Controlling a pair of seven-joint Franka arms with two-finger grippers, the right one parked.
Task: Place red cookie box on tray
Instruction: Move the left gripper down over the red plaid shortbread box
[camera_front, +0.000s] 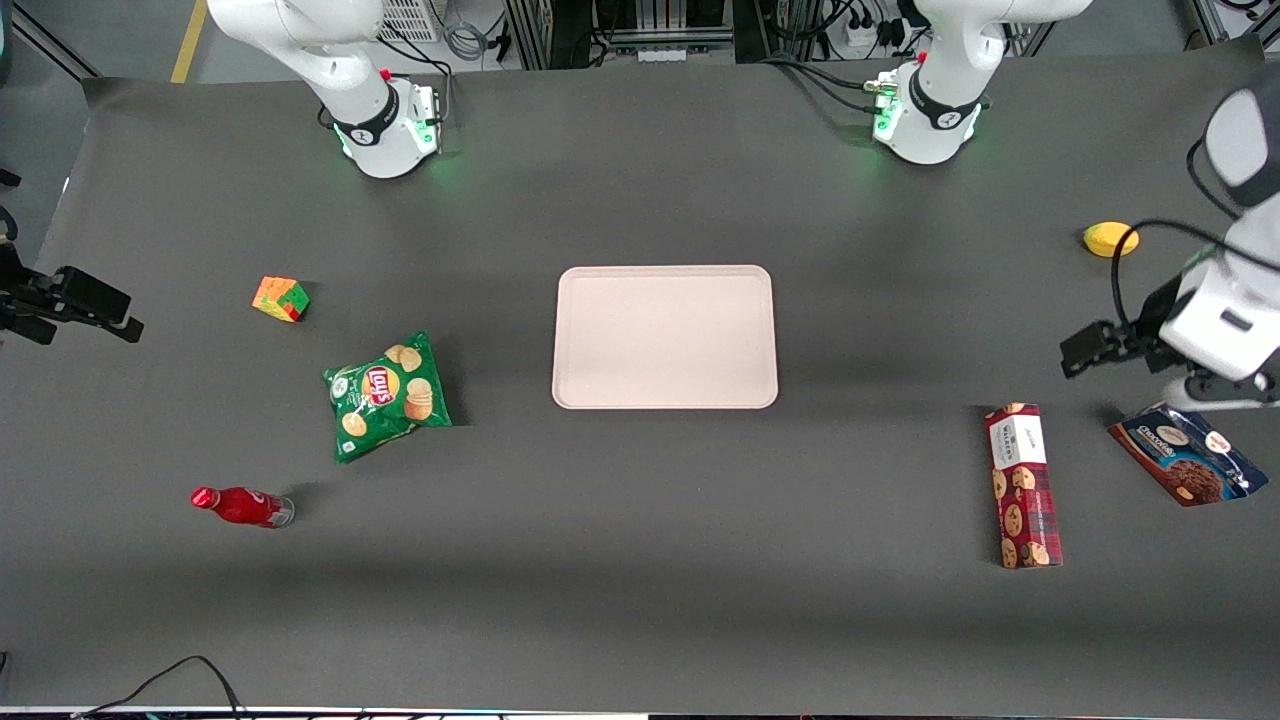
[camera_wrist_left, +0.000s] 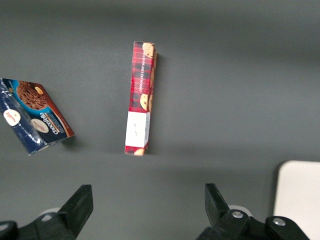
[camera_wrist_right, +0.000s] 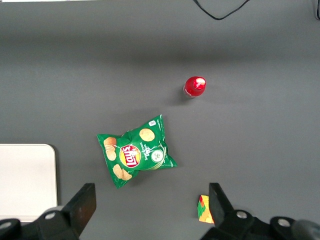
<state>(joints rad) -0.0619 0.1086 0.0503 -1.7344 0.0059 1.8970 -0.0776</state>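
The red cookie box (camera_front: 1022, 486) lies flat on the dark table (camera_front: 640, 600) toward the working arm's end, well apart from the tray (camera_front: 665, 337), which sits at the middle of the table. Just beside the box lies a blue cookie pouch (camera_front: 1186, 454), apart from it, and a yellow lemon-like thing (camera_front: 1110, 239) rests farther from the front camera. Toward the parked arm's end are a green chip bag (camera_front: 386, 395), a red bottle (camera_front: 241, 506) standing upright and a colour cube (camera_front: 281, 298) (none of them near the box).

The left arm hangs over the table's working end, its pincer (camera_wrist_left: 148, 210) above the table close to the pouch, fingers (camera_wrist_left: 215, 202) spread wide and holding nothing.

The left wrist view shows the box (camera_wrist_left: 140, 112) lengthwise between the spread fingers, its white label end nearest them, and one corner of the tray (camera_wrist_left: 299, 200).
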